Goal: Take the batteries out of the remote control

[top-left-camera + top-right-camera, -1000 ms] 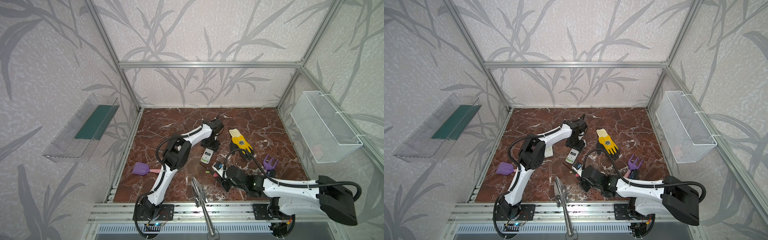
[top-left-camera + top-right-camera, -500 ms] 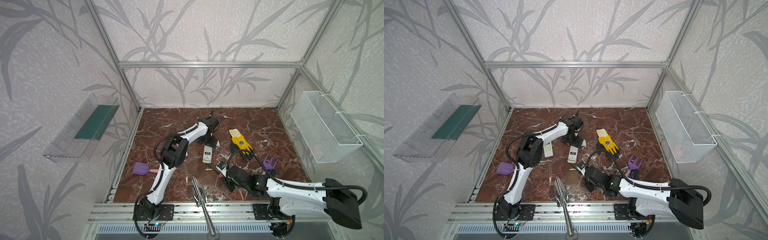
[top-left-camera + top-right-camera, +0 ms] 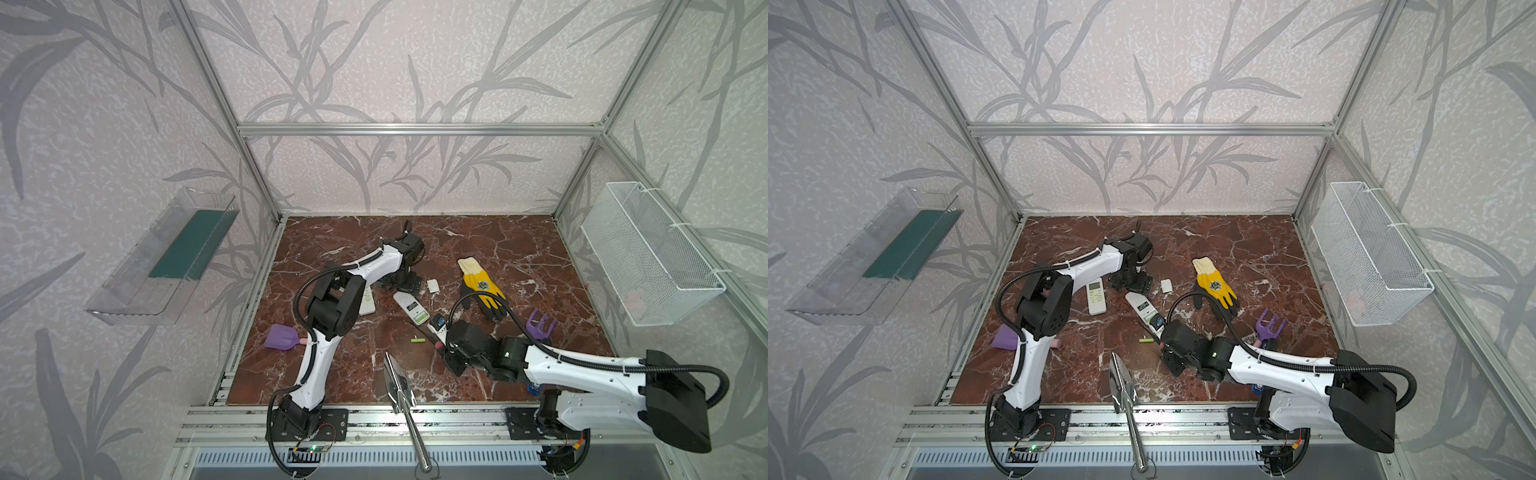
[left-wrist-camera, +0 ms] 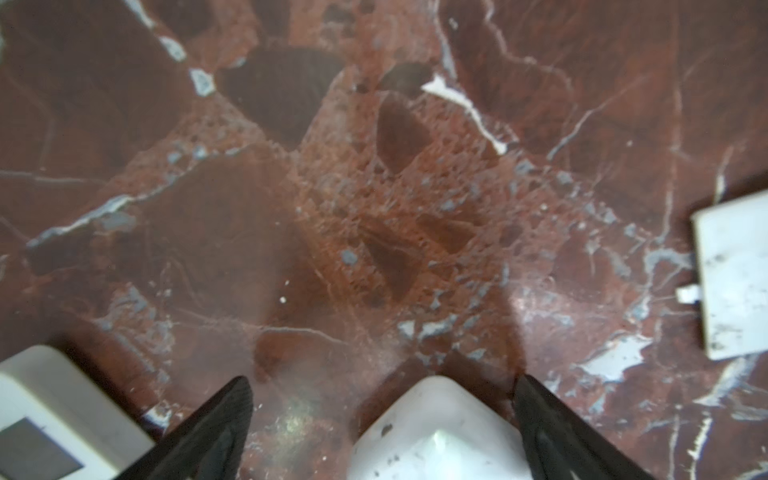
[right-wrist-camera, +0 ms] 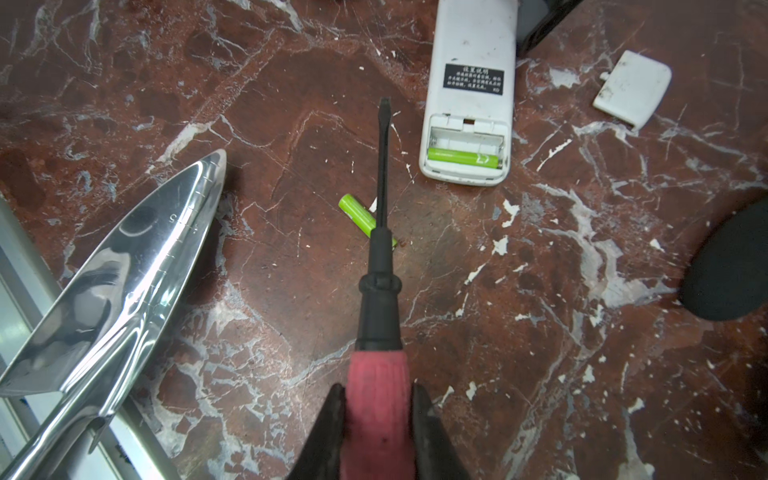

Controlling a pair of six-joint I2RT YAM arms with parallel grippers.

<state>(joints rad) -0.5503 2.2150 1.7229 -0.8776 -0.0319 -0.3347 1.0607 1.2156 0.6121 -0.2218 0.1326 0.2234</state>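
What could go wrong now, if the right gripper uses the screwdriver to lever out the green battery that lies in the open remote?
1. The left gripper is open, so nothing clamps the remote. Prying with the screwdriver held by the right gripper may only push the remote away.
2. The loose battery lies under the screwdriver's shaft. A low sweep could knock it rolling toward the trowel.

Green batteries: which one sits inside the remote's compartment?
The seated battery, crosswise in the open compartment of the face-down remote; the loose battery lies on the marble, partly behind the screwdriver shaft.
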